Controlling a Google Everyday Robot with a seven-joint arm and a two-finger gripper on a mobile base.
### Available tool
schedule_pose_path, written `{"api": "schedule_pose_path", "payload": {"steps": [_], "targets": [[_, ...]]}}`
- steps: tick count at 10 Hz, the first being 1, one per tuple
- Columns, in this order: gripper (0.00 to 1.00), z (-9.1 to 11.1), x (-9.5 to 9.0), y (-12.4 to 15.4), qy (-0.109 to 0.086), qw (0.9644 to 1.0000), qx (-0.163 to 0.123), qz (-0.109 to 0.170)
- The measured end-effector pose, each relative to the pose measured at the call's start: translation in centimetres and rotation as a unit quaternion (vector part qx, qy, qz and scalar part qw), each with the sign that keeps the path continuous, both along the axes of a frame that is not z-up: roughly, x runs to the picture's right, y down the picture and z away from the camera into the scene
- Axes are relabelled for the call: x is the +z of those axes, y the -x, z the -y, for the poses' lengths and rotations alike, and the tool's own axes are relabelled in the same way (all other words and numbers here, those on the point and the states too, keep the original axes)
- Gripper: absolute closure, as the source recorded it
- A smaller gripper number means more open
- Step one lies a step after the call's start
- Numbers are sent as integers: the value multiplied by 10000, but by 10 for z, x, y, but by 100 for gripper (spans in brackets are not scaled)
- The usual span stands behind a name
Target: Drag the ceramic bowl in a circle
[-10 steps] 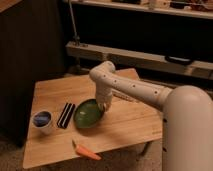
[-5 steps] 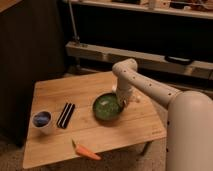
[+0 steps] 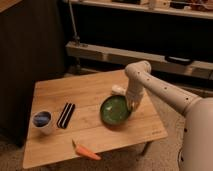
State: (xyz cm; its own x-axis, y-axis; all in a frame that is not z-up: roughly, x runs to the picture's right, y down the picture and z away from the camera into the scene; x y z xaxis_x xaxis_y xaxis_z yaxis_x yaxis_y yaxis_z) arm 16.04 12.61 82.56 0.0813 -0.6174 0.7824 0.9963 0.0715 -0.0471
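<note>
The green ceramic bowl (image 3: 115, 110) sits on the right half of the wooden table (image 3: 85, 92), glossy with a darker rim. My gripper (image 3: 132, 104) reaches down from the white arm and is at the bowl's right rim, touching it. The arm comes in from the right side of the view.
A small white cup with a blue inside (image 3: 42, 120) stands at the table's left. A black flat object (image 3: 65, 115) lies beside it. A carrot (image 3: 86, 150) lies near the front edge. A dark cabinet stands to the left, shelves behind.
The bowl has been dragged from the table's middle toward the right, and the gripper and arm have moved right with it.
</note>
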Motion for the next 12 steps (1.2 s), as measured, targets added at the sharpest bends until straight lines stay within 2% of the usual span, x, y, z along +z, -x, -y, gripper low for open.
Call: {"api": "schedule_pose_path", "payload": {"steps": [4, 7, 9, 11, 12], "targets": [[97, -30, -35, 9, 98, 9990, -157, 416], [97, -56, -80, 43, 129, 9943, -410, 978], [97, -77, -117, 93, 111, 9859, -755, 1486], [97, -88, -135, 139, 62, 9776, -1031, 1831], [97, -91, -138, 166, 27, 9749, -1089, 1940]]}}
